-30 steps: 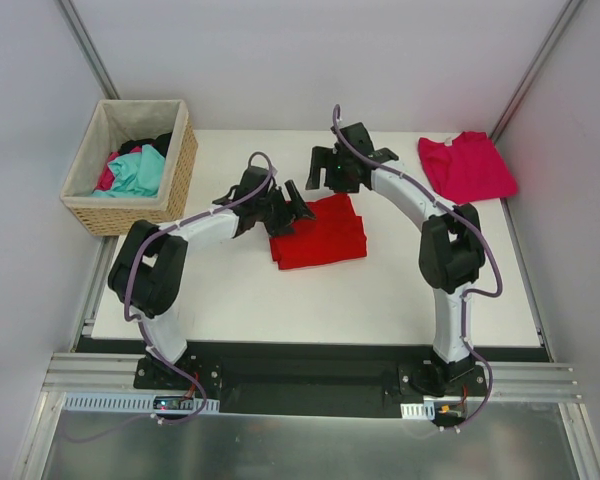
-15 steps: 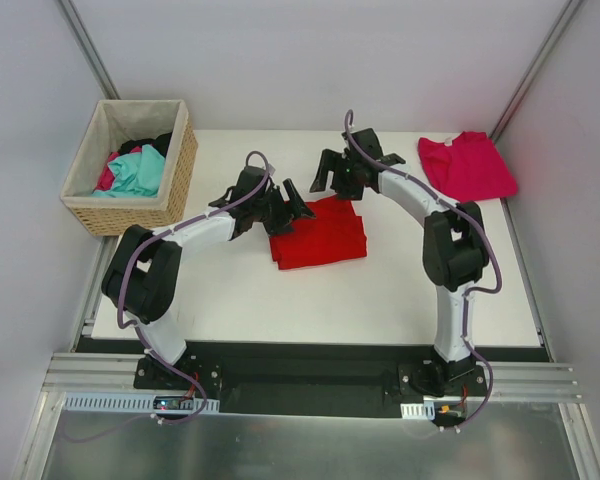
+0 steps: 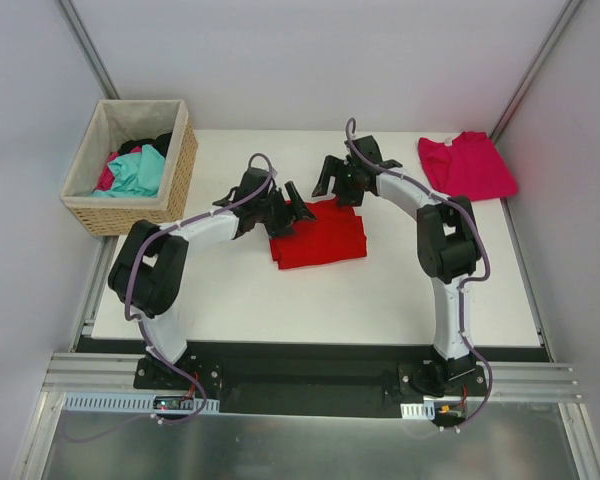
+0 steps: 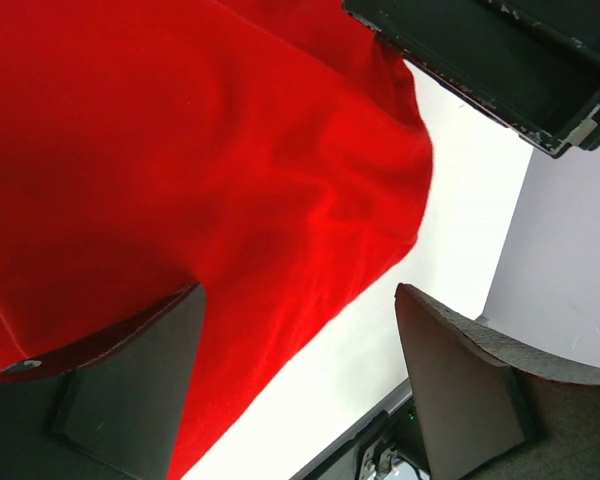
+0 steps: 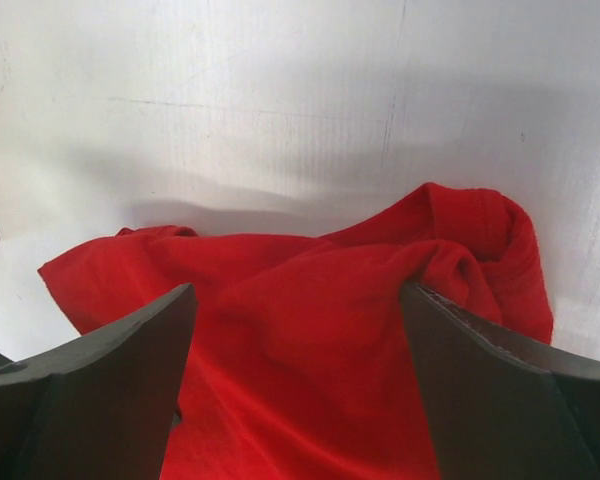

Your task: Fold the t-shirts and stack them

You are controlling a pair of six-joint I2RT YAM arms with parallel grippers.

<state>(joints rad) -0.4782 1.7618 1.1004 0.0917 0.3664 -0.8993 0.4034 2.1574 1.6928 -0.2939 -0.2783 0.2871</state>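
A: L side?
B: L gripper [image 3: 292,212] hung over the far-left corner of the red t-shirt [image 3: 320,235]. Fingers [image 4: 460,390] were spread wide w/ nothing pinched: one was over the cloth, the other over bare table [image 3: 310,300].
A: R side?
B: R gripper [image 3: 336,190] was at the red t-shirt's far edge. Its fingers [image 5: 90,390] were wide apart too. Cloth was bunched below the gap, no grip on it.
A: Shirts?
B: Red t-shirt lay folded, approx. square, on the table w/ both grippers at its far side. Pink t-shirt [image 3: 467,165] lay well to its far right, apart from it.
A: Anything else?
B: Wicker basket [image 3: 180,180] w/ more clothes stood well to the red t-shirt's far left.
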